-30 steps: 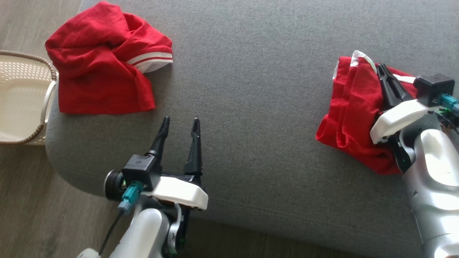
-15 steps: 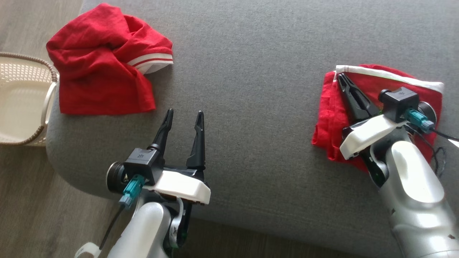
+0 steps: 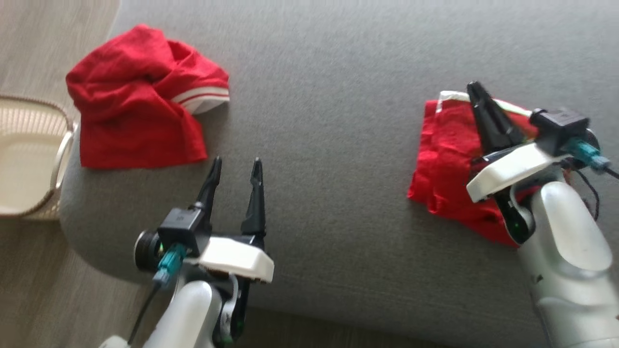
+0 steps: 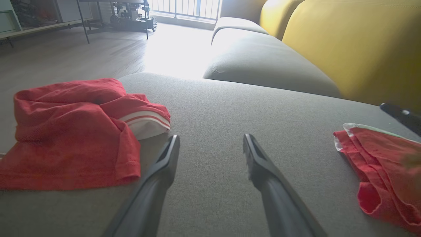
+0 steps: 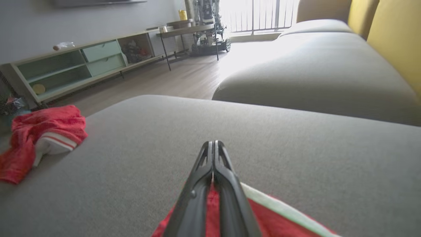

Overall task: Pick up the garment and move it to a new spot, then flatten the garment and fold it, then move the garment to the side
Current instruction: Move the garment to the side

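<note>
A folded red garment (image 3: 442, 145) with a white-trimmed edge lies flat on the right of the grey sofa cushion (image 3: 329, 96). My right gripper (image 3: 475, 88) lies across its top, shut, with the tips at the garment's far trimmed edge. In the right wrist view the shut fingers (image 5: 213, 143) reach past the red cloth (image 5: 273, 220), and nothing shows clamped at the tips. My left gripper (image 3: 236, 161) hovers open and empty over the cushion's near edge. It sits just right of a second, crumpled red garment (image 3: 130, 116). The left wrist view has the open fingers (image 4: 211, 138) between the crumpled cloth (image 4: 65, 135) and the folded one (image 4: 381, 154).
A cream woven basket (image 3: 29, 159) stands on the wood floor past the cushion's left end. Bare grey cushion stretches between the two garments. A yellow backrest (image 4: 345, 42) rises behind the seat. A low shelf unit (image 5: 82, 65) lines the far wall.
The folded garment's raised white-trimmed edge has come down flat on the cushion, with my right gripper staying shut over it. The head view has shifted slightly. My left gripper holds its place, open.
</note>
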